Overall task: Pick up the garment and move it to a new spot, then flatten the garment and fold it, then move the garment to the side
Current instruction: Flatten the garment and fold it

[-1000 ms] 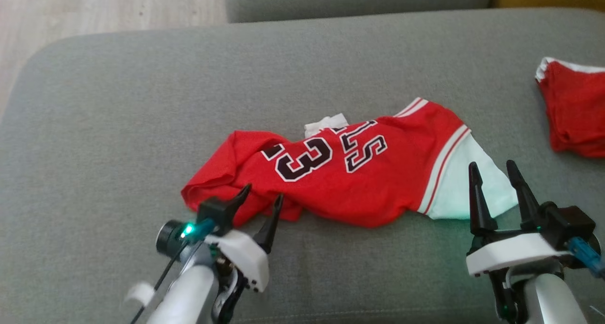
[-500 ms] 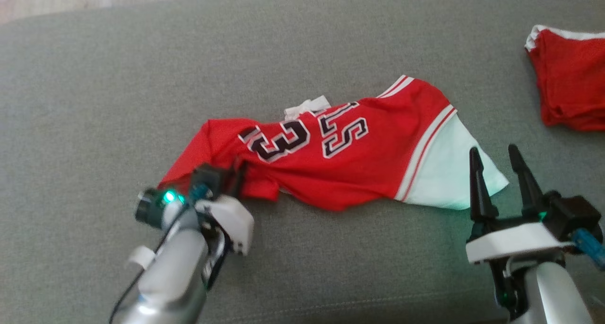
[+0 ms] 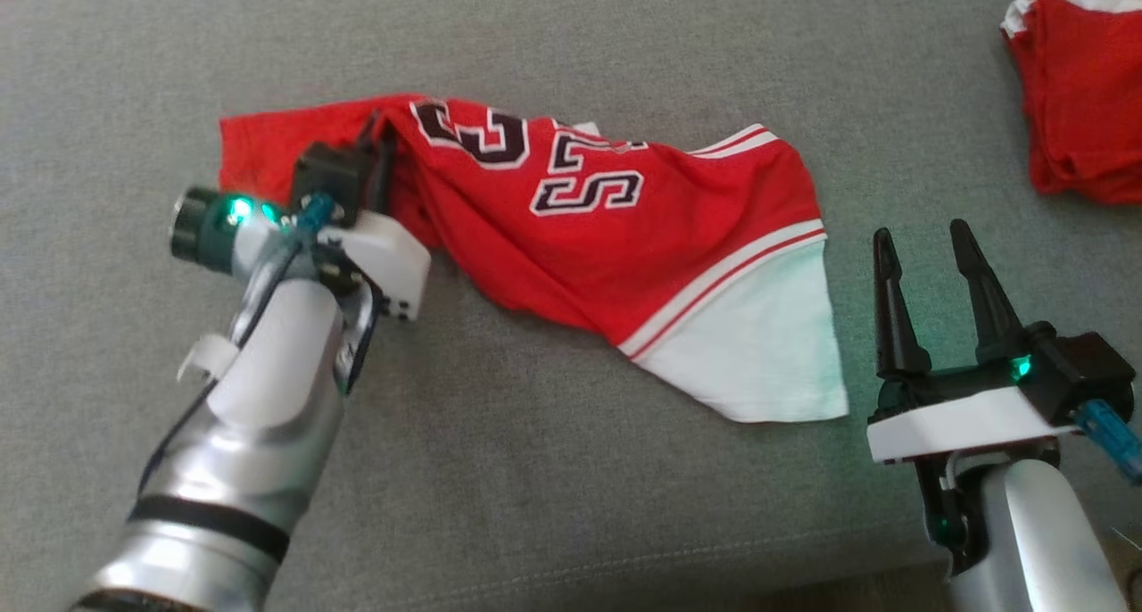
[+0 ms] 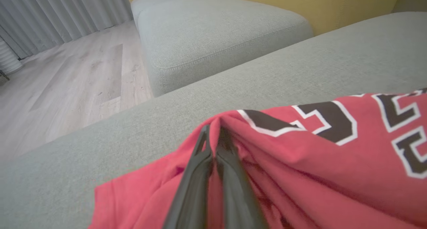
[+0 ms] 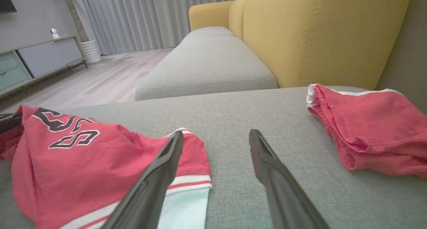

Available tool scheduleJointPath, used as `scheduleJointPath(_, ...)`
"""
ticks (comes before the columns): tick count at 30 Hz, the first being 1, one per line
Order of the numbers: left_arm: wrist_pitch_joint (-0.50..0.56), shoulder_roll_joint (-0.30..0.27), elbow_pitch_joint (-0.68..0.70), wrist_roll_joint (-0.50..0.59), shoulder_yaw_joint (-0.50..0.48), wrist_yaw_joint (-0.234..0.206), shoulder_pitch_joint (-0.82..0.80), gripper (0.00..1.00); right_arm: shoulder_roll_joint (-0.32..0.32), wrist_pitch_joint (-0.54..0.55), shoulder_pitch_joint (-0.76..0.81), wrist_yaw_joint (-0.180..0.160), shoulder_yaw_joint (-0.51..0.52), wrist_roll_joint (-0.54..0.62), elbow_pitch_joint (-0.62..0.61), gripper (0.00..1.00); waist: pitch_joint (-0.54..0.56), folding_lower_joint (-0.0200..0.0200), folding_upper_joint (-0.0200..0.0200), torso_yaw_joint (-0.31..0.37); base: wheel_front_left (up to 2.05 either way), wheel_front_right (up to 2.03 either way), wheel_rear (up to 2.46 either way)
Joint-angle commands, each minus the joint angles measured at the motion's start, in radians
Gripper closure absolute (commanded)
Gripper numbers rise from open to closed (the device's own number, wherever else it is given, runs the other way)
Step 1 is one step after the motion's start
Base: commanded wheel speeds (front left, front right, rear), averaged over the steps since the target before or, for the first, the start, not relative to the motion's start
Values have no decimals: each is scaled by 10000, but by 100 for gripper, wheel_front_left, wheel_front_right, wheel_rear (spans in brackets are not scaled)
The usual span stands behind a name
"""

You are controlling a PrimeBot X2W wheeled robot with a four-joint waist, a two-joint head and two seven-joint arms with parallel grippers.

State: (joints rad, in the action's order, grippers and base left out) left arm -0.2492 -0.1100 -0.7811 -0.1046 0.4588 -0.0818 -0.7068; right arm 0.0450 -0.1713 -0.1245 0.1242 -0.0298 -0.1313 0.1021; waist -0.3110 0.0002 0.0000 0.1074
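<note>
Right pincer (image 3: 921, 235): near edge, fingers spread wide, holding nothing, tips just beside the white hem. Left pincer (image 3: 382, 144): closed tight on a red fold, fingertips partly buried in cloth. Garment (image 3: 624, 246): red jersey with black lettering, on the grey sofa cushion (image 3: 535, 469); long axis diagonal, white end near-right, pinched end far-left; lettering partly lost in creases. Second red garment (image 3: 1084, 103): far right, cut off by the frame.

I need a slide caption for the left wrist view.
Left gripper, jaws shut, pinches a fold of the red jersey on the grey cushion.
</note>
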Motion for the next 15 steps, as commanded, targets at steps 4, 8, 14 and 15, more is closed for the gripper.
scheduleJointPath(4,-118,-166,-23,28,-334,-78,-739,25,52,-40,-250,65,-295,93,-274,0,5,-2,0,-17,0,0,0)
scheduleJointPath(8,-122,40,623,-242,-522,-63,-361,0,52,-51,-194,65,-259,100,-211,0,222,-2,0,-226,0,0,0)
scheduleJointPath(14,-124,203,2008,-697,-958,77,1002,0,52,-64,40,65,-223,56,-90,0,846,-2,0,-703,0,0,0)
scheduleJointPath(15,-124,233,2233,-767,-1010,120,1285,0,52,-59,89,65,-229,46,-72,0,946,-2,0,-779,0,0,0)
